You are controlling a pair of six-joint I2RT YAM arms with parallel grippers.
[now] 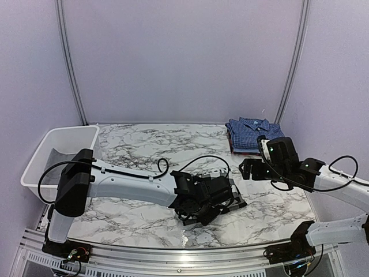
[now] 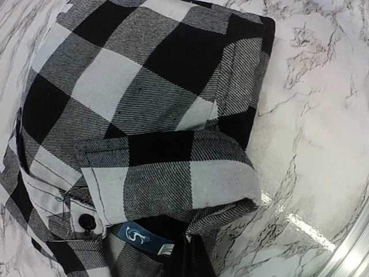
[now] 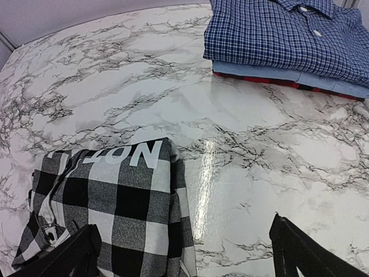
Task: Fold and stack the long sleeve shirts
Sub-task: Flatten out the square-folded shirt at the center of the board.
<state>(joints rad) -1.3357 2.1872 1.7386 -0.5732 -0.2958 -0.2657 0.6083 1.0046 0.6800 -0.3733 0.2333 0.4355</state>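
The black-and-white buffalo-check shirt [image 1: 222,199] lies folded in a small bundle at the table's front middle. It fills the left wrist view [image 2: 144,86], with a blue neck label showing. White lettering shows on it in the right wrist view [image 3: 115,190]. My left gripper [image 1: 199,199] sits low on the bundle. Its dark fingers [image 2: 196,259] are together, with cloth folds around them. My right gripper [image 1: 249,169] is open and empty [image 3: 184,226], above the table just right of the bundle. The blue fine-checked shirt [image 1: 253,134] lies folded at the back right [image 3: 288,34].
The blue shirt tops a stack of other folded garments [image 3: 288,78], one light blue and one red-and-black. A white plastic bin [image 1: 40,156] stands at the left edge. Bare marble table [image 1: 144,144] lies between the bundle and the stack.
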